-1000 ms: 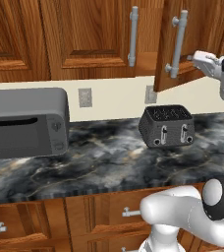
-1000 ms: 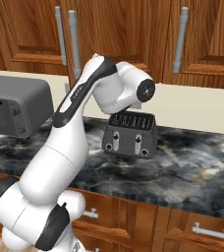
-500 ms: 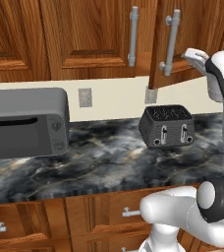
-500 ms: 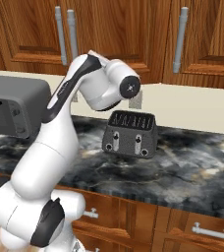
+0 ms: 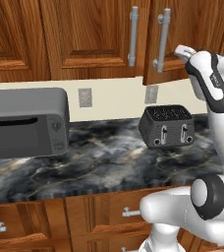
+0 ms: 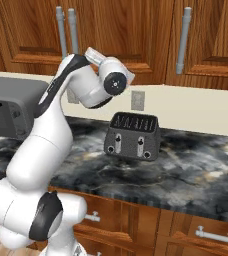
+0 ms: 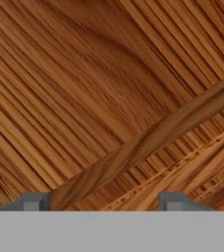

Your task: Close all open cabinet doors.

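wooden cabinet door ajar, end effector close

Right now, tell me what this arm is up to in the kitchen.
The arm is pushing an upper cabinet door shut. The door is ajar, its lower edge swung out from the neighbouring door above the toaster. The hand is pressed close against the wood, and the fingertips stand apart with nothing between them. The door is not yet flush, so the closing isn't done.
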